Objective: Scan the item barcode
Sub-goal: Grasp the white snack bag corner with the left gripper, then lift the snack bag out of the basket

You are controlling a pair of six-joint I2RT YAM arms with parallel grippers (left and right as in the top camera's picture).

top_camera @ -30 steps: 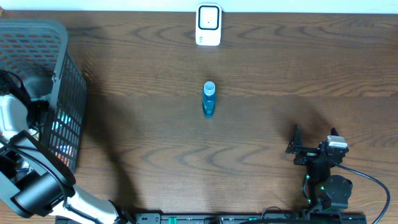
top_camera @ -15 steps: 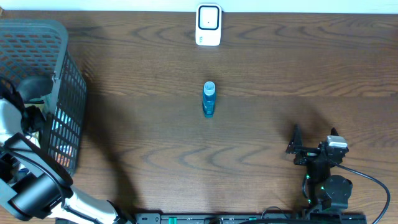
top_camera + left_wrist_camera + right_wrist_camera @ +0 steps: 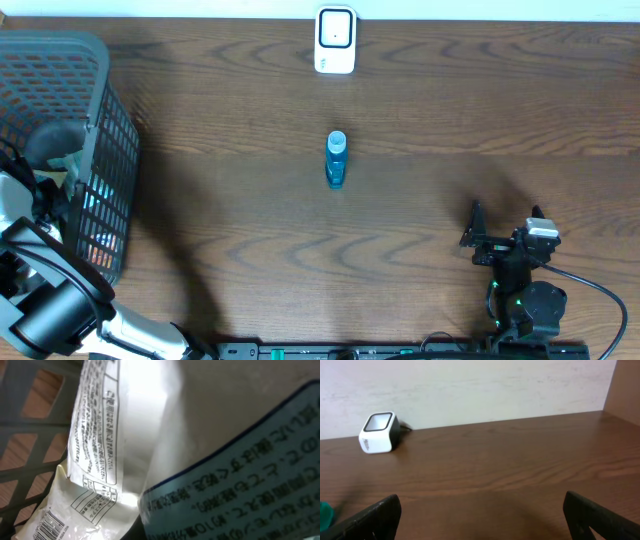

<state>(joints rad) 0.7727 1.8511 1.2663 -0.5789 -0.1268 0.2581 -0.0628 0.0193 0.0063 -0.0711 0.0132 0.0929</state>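
My left arm (image 3: pixel 40 205) reaches down into the grey mesh basket (image 3: pixel 112 170) at the table's left edge; its gripper is hidden there. The left wrist view is filled by a crinkled white pouch (image 3: pixel 100 455) with a barcode (image 3: pixel 50 522) at its lower corner, and a packet with a pale blue printed label (image 3: pixel 240 485) pressed close to the lens. No fingers show there; the gripper is shut, and I cannot tell whether it holds a packet. The white scanner (image 3: pixel 335 40) (image 3: pixel 378 433) stands at the back. My right gripper (image 3: pixel 470 228) (image 3: pixel 482 525) rests open and empty at the front right.
A small blue bottle (image 3: pixel 336 160) lies on its side mid-table, and its edge (image 3: pixel 324 514) shows at the left of the right wrist view. A pale wall runs behind the scanner. Basket wall bars (image 3: pixel 30 425) cross the left wrist view.
The left arm has shifted a little toward the front inside the basket and its jaws have closed. The right arm, bottle and scanner have not moved.
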